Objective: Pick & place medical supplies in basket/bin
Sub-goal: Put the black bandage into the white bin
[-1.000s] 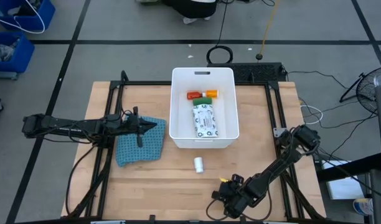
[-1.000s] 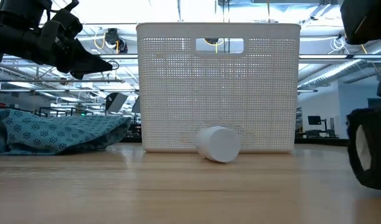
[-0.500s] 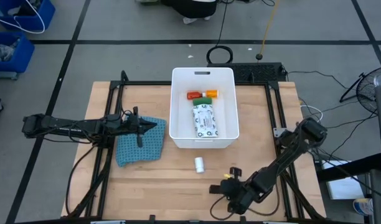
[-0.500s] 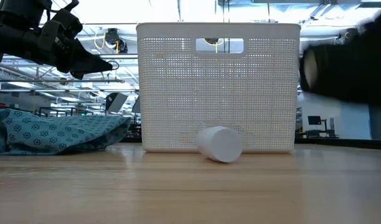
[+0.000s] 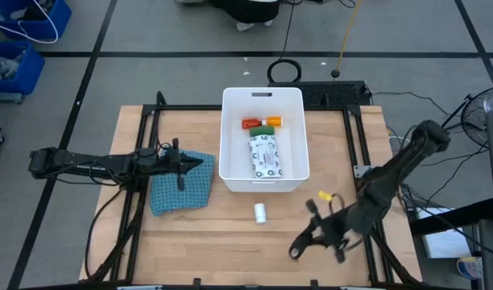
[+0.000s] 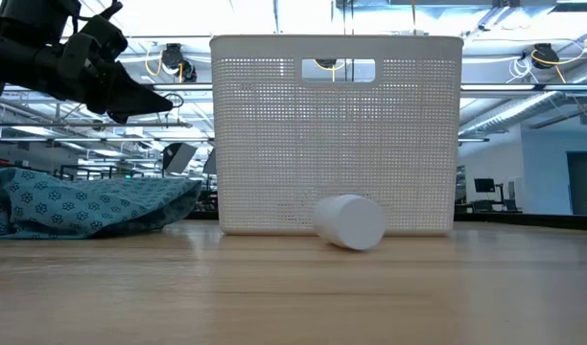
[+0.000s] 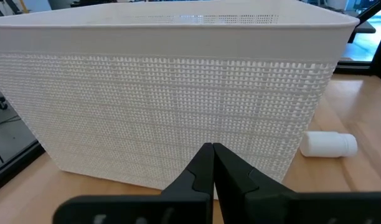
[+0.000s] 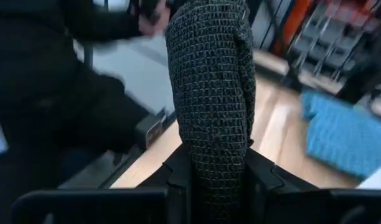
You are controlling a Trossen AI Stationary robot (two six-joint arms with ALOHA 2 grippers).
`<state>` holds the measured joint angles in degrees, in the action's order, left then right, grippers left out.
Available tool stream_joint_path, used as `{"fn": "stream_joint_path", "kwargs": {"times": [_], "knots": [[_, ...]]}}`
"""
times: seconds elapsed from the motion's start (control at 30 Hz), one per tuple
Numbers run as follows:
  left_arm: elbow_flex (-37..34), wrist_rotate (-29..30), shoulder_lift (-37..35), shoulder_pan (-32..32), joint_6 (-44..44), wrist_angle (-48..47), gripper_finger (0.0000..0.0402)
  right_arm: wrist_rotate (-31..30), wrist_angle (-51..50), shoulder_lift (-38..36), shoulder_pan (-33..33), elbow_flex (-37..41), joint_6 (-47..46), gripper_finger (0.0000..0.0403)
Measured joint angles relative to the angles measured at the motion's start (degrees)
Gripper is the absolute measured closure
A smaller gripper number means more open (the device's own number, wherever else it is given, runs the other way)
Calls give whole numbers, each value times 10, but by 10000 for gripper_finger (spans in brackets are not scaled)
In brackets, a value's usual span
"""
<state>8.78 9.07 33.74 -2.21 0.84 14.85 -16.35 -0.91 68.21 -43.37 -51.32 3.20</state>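
Note:
The white bin point(image 5: 227, 165) stands mid-table and holds a red bottle point(image 5: 251, 124), an orange bottle point(image 5: 274, 121), a green block point(image 5: 263, 130) and a white printed packet point(image 5: 264, 155). A white bottle point(image 5: 260, 212) lies on its side on the wood, just in front of the bin's near wall point(image 6: 337, 144). My right gripper point(image 5: 309, 234) hangs above the table's near right part, shut on a black mesh-wrapped block point(image 8: 209, 81). My left gripper point(image 5: 180, 171) is shut and holds nothing, above the teal cloth point(image 5: 170, 193) left of the bin. My right gripper pinches the black block between its two fingers point(image 8: 179, 169), one on each of two opposite sides at the block's near end point(image 8: 212, 158). The rest of the block sticks out past the fingertips. The block is lifted clear of the table.
The teal cloth lies crumpled at the bin's left. Black frame rails point(image 5: 353, 153) run along the table's left and right sides. Bare wood lies in front of the bin around the white bottle. Blue crates point(image 5: 21, 40) stand on the floor at the far left.
My right gripper has risen from the table's near edge, out of the low view; its arm now stands higher. The white bottle has rolled a little toward the right.

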Motion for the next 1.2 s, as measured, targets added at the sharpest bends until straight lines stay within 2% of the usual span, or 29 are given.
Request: {"fn": "stream_joint_path", "kwargs": {"times": [0.17,0.37,0.5,0.7,0.83,0.97,1.03,1.2], "knots": [[0,0,0,0,13,11,392,-1,130,-144,21,172,35,338],[0,0,0,0,16,14,392,-19,221,-293,43,319,58,338],[0,0,0,0,-12,27,392,-22,254,-352,63,382,56,337],[0,0,0,0,-61,36,392,-35,355,-390,89,456,49,333],[0,0,0,0,-78,33,392,-35,393,-393,101,449,73,336],[0,0,0,0,-79,33,392,-54,387,-393,119,391,141,331],[0,0,0,0,-81,35,392,-80,326,-392,136,332,170,332],[0,0,0,0,-81,39,392,-92,47,-336,220,127,168,340]]}}
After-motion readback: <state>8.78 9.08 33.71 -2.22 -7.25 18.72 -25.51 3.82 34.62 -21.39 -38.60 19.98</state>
